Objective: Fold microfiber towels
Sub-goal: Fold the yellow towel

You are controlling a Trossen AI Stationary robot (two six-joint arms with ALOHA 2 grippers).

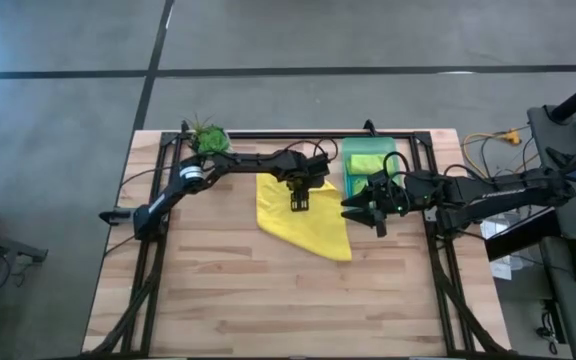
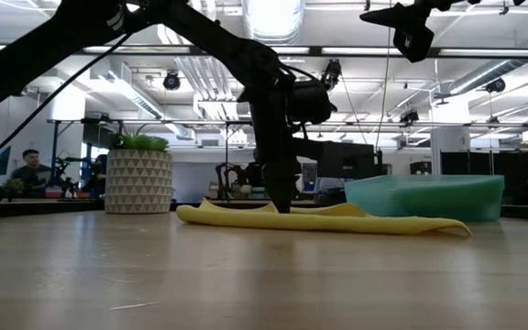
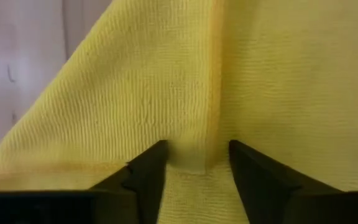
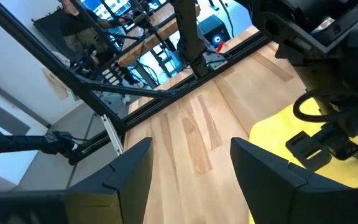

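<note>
The yellow towel (image 1: 303, 218) lies beside the green bin (image 1: 368, 160), folded once but crooked. The left claw (image 1: 299, 201) sits open on its fold. The right claw (image 1: 372, 214) hangs open near the bin. More folding seems needed.

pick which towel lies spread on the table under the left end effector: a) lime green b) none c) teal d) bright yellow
d, the left end effector stands with open fingers on the bright yellow towel, which lies flat on the wooden table.
</note>
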